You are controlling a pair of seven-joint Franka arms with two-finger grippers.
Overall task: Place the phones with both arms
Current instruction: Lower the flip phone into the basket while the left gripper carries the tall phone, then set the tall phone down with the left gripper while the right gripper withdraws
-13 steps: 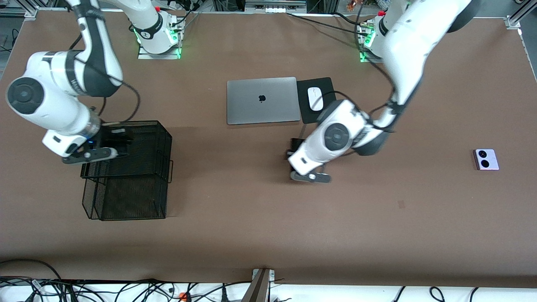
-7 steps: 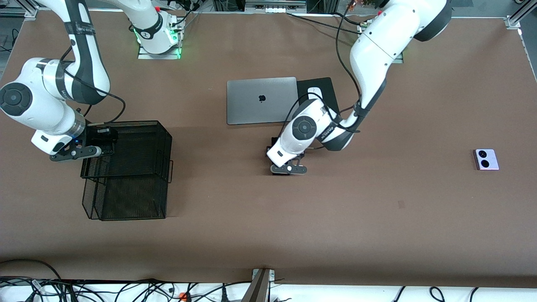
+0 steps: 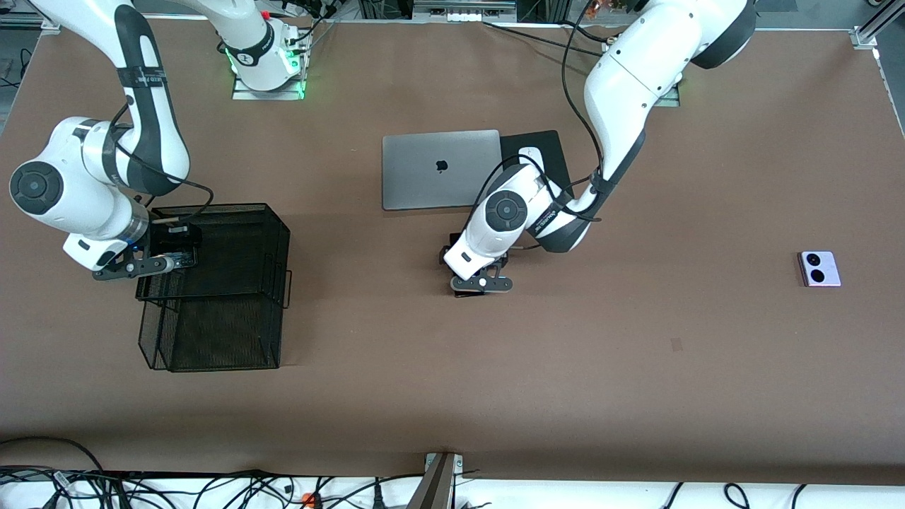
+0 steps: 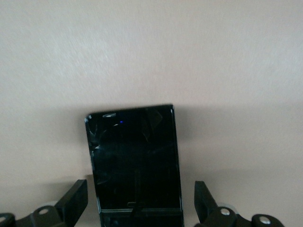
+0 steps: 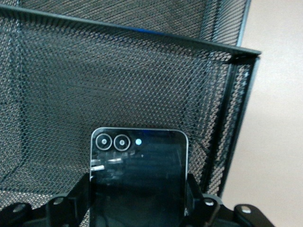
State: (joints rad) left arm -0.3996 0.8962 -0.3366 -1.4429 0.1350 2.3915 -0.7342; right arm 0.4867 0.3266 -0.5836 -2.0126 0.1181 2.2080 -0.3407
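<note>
A long slim black phone (image 4: 135,161) lies flat on the brown table (image 3: 636,396), nearer the front camera than the laptop. My left gripper (image 4: 139,189) (image 3: 472,286) straddles it, open, with a gap at each finger. A small squarish black phone (image 5: 139,161) with two round lenses sits between the fingers of my right gripper (image 5: 138,184) (image 3: 177,251), which is shut on it over the black mesh basket (image 3: 276,223). The lavender-white phone (image 3: 819,268) lies alone on the table toward the left arm's end.
A closed grey laptop (image 3: 440,170) lies mid-table, with a white mouse (image 3: 527,152) on a black pad (image 3: 548,141) beside it, partly covered by the left arm. The mesh basket's wall (image 5: 142,56) rises close in front of the held phone. Cables run along the table's front edge.
The left arm has moved toward the right arm's end, and its fingers now stand apart from the slim phone. The right gripper has shifted slightly over the basket, still holding its phone.
</note>
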